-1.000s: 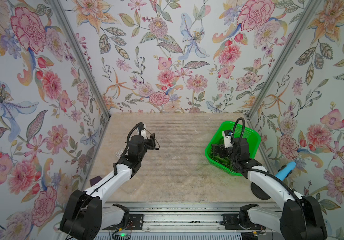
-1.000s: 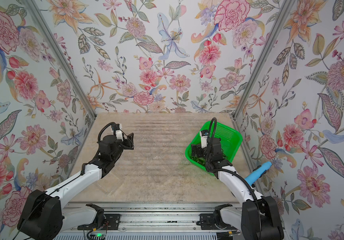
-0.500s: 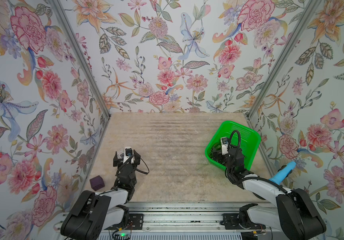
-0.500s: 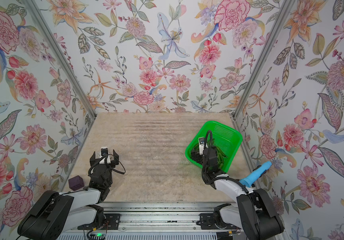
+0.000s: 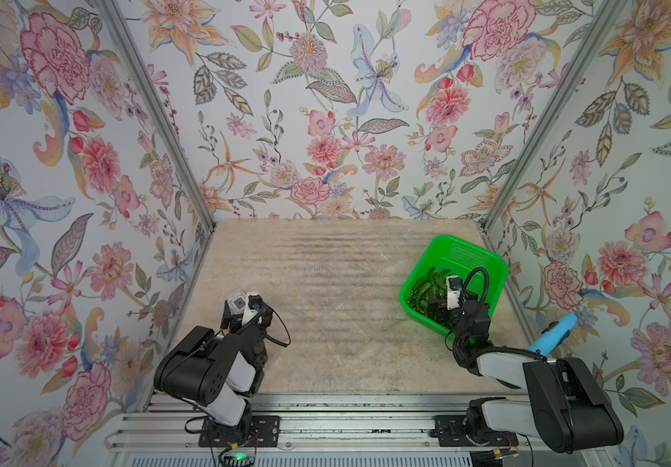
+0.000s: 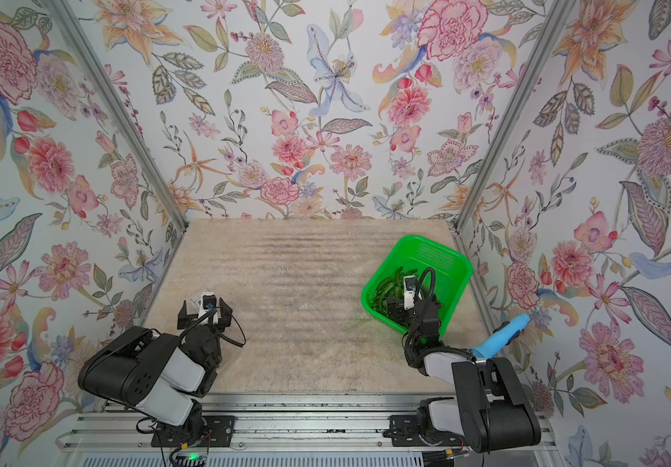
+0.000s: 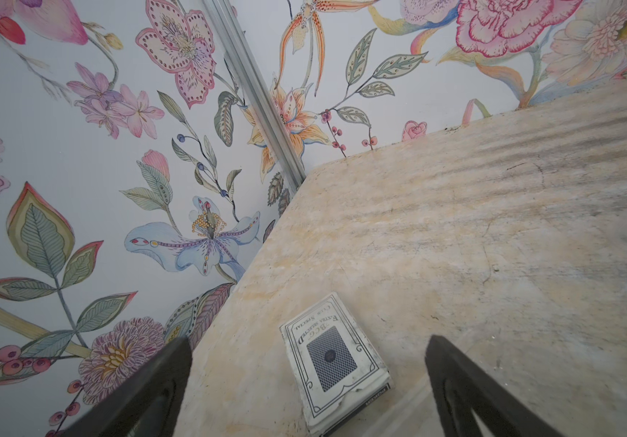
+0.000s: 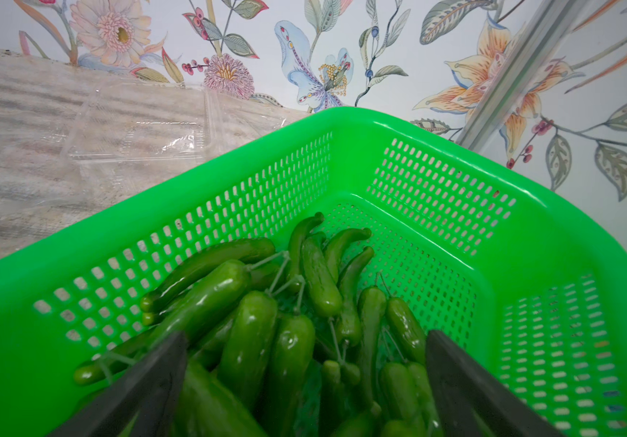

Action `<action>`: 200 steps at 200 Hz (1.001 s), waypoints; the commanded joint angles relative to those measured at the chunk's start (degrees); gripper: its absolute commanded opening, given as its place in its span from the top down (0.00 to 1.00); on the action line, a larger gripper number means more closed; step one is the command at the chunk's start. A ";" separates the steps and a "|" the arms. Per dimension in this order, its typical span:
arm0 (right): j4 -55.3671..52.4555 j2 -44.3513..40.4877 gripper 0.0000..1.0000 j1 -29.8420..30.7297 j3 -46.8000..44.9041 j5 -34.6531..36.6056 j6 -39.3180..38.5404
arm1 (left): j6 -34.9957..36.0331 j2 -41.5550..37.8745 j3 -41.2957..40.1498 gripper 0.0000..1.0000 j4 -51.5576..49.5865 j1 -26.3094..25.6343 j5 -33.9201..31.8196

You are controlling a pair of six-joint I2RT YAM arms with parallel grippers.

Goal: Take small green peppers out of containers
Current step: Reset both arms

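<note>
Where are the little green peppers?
In both top views the small green peppers lie in the green basket on the right side of the table, under the right tool.

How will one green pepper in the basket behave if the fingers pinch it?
The peppers look glossy, so one may slip. They lie piled in the basket, so neighbours probably roll. Their thin stems cross, so another might lift too.

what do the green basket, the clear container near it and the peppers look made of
Green basket: moulded plastic, smooth, perforated walls.
Clear container: thin see-through plastic, with glints and creases.
Peppers: glossy, uniformly shiny skins, possibly plastic replicas; cannot tell.
</note>
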 commanded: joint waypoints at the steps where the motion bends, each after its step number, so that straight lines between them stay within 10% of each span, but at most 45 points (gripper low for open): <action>1: 7.07 1.53 0.00 -3.20 -0.61 -7.27 1.37 | 0.25 0.58 -0.74 0.00 15.22 0.81 -0.02; 72: 20.21 13.00 0.00 -4.60 -1.51 -10.97 2.19 | -3.73 1.05 -1.90 0.00 15.15 4.29 6.09; 200: 10.92 13.18 0.00 -5.81 3.55 -4.63 6.26 | -3.94 3.23 -0.15 0.00 14.66 4.89 6.27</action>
